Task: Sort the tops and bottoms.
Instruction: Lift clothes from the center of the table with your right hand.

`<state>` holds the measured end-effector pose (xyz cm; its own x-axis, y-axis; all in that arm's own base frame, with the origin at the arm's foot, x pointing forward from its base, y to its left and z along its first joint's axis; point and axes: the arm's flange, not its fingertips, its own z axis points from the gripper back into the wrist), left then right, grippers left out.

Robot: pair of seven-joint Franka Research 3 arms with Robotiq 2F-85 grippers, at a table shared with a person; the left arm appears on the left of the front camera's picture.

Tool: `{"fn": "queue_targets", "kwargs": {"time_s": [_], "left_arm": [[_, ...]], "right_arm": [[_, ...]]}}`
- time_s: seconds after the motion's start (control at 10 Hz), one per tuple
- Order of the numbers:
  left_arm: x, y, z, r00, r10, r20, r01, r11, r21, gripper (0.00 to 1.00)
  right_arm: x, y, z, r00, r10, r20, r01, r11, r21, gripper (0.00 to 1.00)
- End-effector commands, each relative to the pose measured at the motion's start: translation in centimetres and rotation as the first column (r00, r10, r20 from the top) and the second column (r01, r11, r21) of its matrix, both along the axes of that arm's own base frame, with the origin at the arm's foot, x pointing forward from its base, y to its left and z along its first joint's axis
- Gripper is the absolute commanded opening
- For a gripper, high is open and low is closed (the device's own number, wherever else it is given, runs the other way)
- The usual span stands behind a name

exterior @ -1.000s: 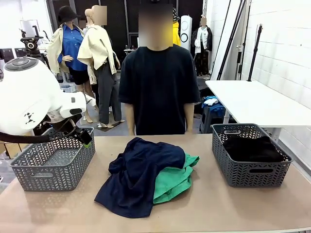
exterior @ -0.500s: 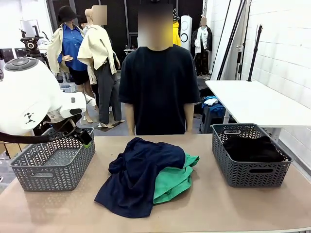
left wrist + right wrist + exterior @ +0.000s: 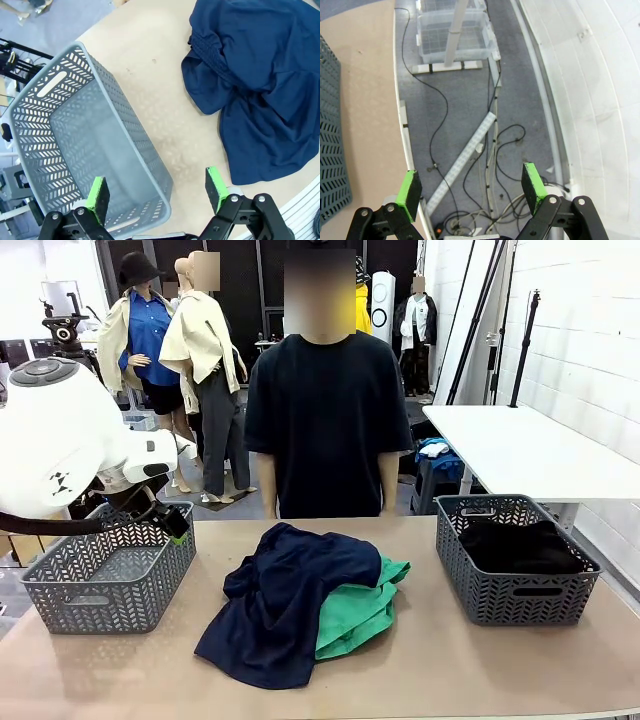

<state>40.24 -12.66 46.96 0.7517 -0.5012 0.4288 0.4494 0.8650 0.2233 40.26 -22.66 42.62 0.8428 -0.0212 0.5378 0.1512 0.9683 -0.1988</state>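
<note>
Left hand (image 3: 156,191): two fingers set wide apart, nothing between them, green pads (image 3: 97,194) facing each other. Hangs above the table (image 3: 450,660) near its left edge. In the left wrist view, one finger lies over the inside of the left basket (image 3: 75,145), the other over bare table just beside the basket's wall.

Right hand (image 3: 471,190): fingers likewise spread, holding nothing. Hangs out past the table's right edge, over the floor (image 3: 520,100).

Left basket: grey plastic, herringbone-pierced walls, slot handles in its short ends. Stands near the table's left edge; its grey bottom shows bare.

Navy garment (image 3: 285,600): crumpled heap at the middle of the table, stretching from nearer the far edge towards the near edge. A gathered waistband-like seam shows in the left wrist view. Apart from the left basket, with a strip of bare table between them.

Green garment (image 3: 365,610): folded loosely under the navy garment, sticking out on the side towards the table's right edge.

Right basket (image 3: 515,595): same grey make, near the table's right edge, well apart from the heap.

Black garment (image 3: 520,545): lies inside the right basket, rising about to its rim.

Person (image 3: 325,420): black T-shirt, standing at the table's far edge, behind the heap.

Floor beyond the right edge: grey, with black cables (image 3: 495,140), a pale strip lying aslant, and a clear bin (image 3: 455,35).
</note>
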Motion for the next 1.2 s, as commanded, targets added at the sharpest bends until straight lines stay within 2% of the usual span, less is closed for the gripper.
{"fn": "queue_targets", "kwargs": {"time_s": [0.0,0.1,0.2,0.3,0.4,0.5,0.6,0.8,0.9,1.0,1.1], "left_arm": [[-0.2,0.3,0.0,1.0,0.005,-0.004,-0.005,1.0,0.002,1.0],[0.0,0.0,0.0,1.0,0.0,0.0,0.0,1.0,0.0,1.0],[-0.1,1.4,1.7,0.999,0.031,0.038,-0.031,1.0,-0.004,1.0],[0.0,3.4,2.8,0.994,0.089,0.059,-0.09,0.996,0.009,1.0],[-0.1,5.4,4.0,0.988,0.129,0.089,-0.13,0.992,0.006,1.0],[-0.5,7.3,5.4,0.978,0.171,0.12,-0.172,0.985,0.006,1.0],[-1.1,8.6,6.3,0.971,0.199,0.135,-0.203,0.979,0.018,1.0],[-1.4,11.2,6.6,0.962,0.235,0.139,-0.238,0.971,0.002,1.0],[-1.1,11.9,5.9,0.963,0.24,0.119,-0.239,0.971,-0.017,1.0],[-1.1,11.0,7.1,0.963,0.228,0.144,-0.228,0.974,-0.016,1.0],[-1.1,11.0,7.1,0.963,0.228,0.144,-0.228,0.974,-0.016,1.0]], "right_arm": [[0.1,-0.1,0.1,1.0,0.001,-0.005,-0.001,1.0,-0.002,1.0],[0.0,0.0,0.0,1.0,0.0,0.0,0.0,1.0,0.0,1.0],[3.1,2.0,1.6,0.994,0.074,0.077,-0.077,0.997,0.028,1.0],[7.4,4.6,2.8,0.979,0.177,0.095,-0.18,0.983,0.025,1.0],[11.1,7.1,4.8,0.96,0.254,0.118,-0.254,0.967,-0.018,1.0],[13.5,9.7,8.2,0.936,0.314,0.157,-0.304,0.949,-0.085,1.0],[14.6,12.2,11.4,0.902,0.381,0.203,-0.364,0.924,-0.115,1.0],[16.3,17.5,16.9,0.816,0.503,0.284,-0.486,0.864,-0.132,1.0],[16.7,20.3,18.8,0.738,0.577,0.352,-0.576,0.809,-0.118,1.0],[16.7,23.3,20.8,0.65,0.641,0.408,-0.683,0.728,-0.056,1.0],[16.4,25.9,22.0,0.588,0.698,0.408,-0.754,0.656,-0.034,1.0]]}}
